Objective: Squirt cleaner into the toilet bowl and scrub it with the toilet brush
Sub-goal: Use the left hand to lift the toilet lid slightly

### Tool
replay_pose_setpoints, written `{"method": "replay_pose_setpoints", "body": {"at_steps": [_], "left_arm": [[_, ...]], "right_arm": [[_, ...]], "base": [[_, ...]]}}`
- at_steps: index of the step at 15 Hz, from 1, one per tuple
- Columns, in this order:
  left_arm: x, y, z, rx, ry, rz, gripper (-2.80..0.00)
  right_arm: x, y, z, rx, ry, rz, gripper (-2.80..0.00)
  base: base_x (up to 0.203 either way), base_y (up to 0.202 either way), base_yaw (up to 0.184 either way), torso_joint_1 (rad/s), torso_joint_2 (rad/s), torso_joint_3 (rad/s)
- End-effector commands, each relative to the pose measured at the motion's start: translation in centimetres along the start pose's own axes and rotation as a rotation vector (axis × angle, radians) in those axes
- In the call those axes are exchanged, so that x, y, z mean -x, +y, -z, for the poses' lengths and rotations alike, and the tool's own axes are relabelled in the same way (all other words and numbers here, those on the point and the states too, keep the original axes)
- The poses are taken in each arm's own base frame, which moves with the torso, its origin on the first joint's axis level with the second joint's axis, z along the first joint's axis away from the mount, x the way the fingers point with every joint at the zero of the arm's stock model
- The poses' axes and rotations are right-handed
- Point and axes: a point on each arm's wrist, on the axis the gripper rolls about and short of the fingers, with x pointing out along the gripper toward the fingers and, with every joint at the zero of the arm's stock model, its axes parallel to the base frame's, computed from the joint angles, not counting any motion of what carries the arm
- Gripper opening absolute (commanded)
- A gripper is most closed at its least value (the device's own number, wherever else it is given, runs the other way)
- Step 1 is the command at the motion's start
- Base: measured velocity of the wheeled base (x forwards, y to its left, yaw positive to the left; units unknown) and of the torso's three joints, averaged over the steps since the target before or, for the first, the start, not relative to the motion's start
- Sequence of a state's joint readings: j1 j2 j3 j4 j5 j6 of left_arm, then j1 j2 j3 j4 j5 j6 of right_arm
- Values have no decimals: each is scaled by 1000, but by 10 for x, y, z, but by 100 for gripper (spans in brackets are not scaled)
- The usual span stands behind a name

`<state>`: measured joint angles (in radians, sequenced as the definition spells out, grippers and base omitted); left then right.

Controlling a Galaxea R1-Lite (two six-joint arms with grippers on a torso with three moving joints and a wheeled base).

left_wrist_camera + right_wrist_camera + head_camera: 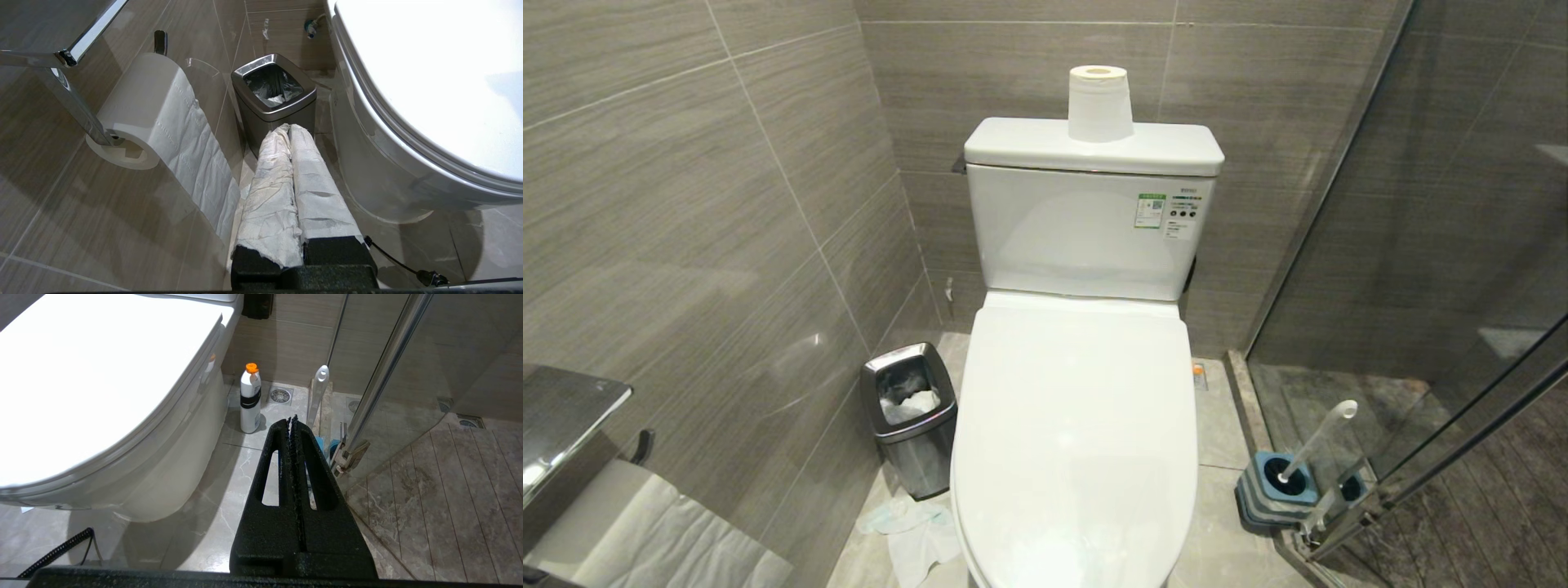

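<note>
Toilet bowl (1075,441) centre of head view, lid down. Paper roll (1099,104) upright on tank top. Steel bin (909,416) on floor just beside bowl, robot's left; crumpled tissue (915,531) on floor in front of it. Cleaner (250,398) stands upright on floor near bowl's right side, w/ orange cap. Toilet brush (1311,449) tilted in its holder (1278,486) by glass door (1421,245). Left tool (289,130), fingers paper-wrapped, pressed together, holding nothing, aimed toward bin. Right tool (292,420) likewise closed tight, empty, aimed toward brush.
</note>
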<state>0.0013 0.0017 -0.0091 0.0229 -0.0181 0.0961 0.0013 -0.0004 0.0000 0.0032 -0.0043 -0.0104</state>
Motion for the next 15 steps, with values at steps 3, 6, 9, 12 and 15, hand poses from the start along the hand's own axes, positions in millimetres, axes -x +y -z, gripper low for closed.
{"method": "replay_pose_setpoints", "body": {"at_steps": [3,6,9,12,15], "left_arm": [[0,0,0,-4,0,0,-280],[0,0,0,-10,-1,2,-280],[7,1,-20,-23,-69,35,-280],[18,1,-44,-90,-117,121,-280],[26,0,-65,-146,-111,230,-280]], "right_arm": [[0,0,0,0,2,0,-280],[0,0,0,0,2,0,-280],[0,0,0,0,2,0,-280],[0,0,0,0,0,0,-280],[0,0,0,0,0,0,-280]], "base": [[0,0,0,0,0,0],[0,0,0,0,0,0],[0,0,0,0,0,0],[0,0,0,0,0,0],[0,0,0,0,0,0]]}}
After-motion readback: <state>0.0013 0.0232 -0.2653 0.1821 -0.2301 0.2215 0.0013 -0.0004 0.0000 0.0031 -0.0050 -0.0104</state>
